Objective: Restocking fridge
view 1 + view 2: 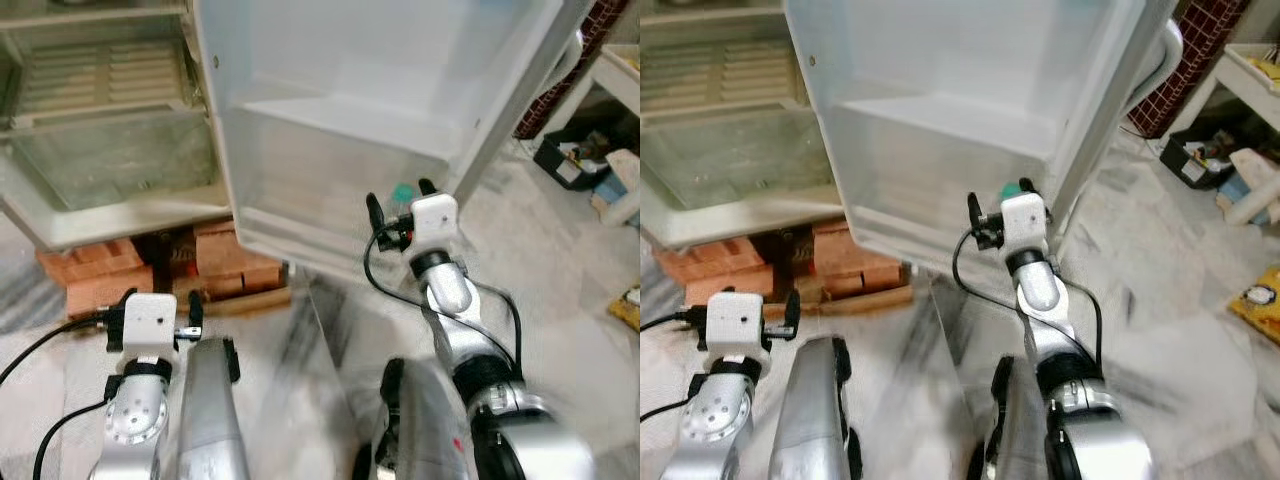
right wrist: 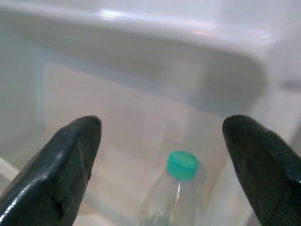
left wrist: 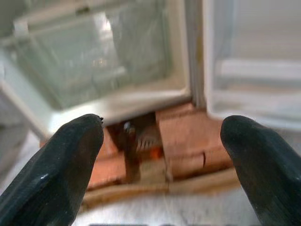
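Currently the fridge [image 1: 110,150] stands open in the upper left of the head views, its glass shelf [image 1: 110,160] bare and its base resting on red bricks [image 1: 95,270]. The open door [image 1: 380,90] fills the upper centre, with its lower door bin [image 1: 300,205] facing the robot. The right gripper [image 1: 398,205] is raised at centre frame, just in front of the bin's right end; its two fingers are spread wide and grip nothing. A clear bottle [image 2: 176,197] with a green cap [image 2: 182,165] stands upright inside the bin, and the cap shows between the fingertips [image 2: 70,160] in the right wrist view, apart from both. In the head view the same green cap [image 1: 402,192] sits just beyond the gripper. The left gripper [image 1: 155,318] is held low at lower left of the frame, above the tiled floor [image 1: 560,270] and near the bricks; the left wrist view shows its fingers [image 3: 61,165] likewise wide apart and empty, pointing at the bricks and the fridge's lower edge. At the upper right edge are a dark crate [image 1: 570,160] of oddments and a white table [image 1: 625,70]. A yellow item [image 1: 1260,300] lies on the floor at the right edge; it is too blurred to identify.
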Motion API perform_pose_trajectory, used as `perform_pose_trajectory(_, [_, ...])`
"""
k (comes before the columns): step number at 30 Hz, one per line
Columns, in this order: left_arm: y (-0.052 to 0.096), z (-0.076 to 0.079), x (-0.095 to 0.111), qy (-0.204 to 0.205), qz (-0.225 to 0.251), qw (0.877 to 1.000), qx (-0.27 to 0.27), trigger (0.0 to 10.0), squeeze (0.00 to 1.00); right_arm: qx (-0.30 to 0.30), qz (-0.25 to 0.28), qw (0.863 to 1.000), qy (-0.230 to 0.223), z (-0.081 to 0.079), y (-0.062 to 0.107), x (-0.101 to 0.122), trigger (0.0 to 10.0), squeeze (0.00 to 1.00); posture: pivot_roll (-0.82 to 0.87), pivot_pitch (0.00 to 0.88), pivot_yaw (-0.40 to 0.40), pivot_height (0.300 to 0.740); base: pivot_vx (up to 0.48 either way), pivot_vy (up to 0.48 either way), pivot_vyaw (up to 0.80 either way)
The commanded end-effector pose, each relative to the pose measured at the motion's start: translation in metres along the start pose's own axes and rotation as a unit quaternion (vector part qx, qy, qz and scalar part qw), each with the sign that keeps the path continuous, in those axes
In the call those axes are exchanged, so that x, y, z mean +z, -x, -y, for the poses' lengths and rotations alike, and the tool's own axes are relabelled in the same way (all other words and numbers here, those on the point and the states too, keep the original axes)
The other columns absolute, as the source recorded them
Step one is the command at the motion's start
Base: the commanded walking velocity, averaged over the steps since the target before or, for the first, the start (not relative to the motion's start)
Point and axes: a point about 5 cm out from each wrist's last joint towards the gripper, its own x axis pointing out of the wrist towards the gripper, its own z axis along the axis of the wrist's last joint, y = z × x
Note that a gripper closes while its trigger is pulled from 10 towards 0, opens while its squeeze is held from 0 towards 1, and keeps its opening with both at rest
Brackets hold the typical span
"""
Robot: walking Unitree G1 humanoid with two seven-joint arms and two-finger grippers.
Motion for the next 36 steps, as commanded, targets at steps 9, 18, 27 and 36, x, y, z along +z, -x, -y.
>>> perform_pose_trajectory(9, [-0.012,0.011,0.000,0.007,0.009,1.000,-0.020,10.0,0.00,0.043,0.006,0.998,-0.039,-0.004,0.031,0.009,10.0,0.00,0.09,0.000,-0.030,0.525,0.000,0.000,0.00])
perform_pose_trajectory(18, [-0.014,0.006,-0.001,0.011,0.012,1.000,-0.010,10.0,0.00,0.012,-0.034,0.998,-0.051,0.008,0.042,0.007,10.0,0.00,0.09,0.000,-0.028,0.570,0.000,0.000,0.00])
perform_pose_trajectory(27, [-0.013,0.004,-0.004,0.007,0.010,1.000,-0.010,10.0,0.00,0.012,-0.045,0.997,-0.054,0.004,0.048,0.004,10.0,0.00,0.08,0.000,-0.029,0.605,0.000,0.000,0.00])
perform_pose_trajectory(36, [-0.014,0.016,-0.007,0.003,0.003,1.000,-0.023,10.0,0.00,-0.004,-0.057,0.996,-0.063,0.011,0.055,0.006,10.0,0.00,0.06,0.000,-0.027,0.660,0.000,0.000,0.00])
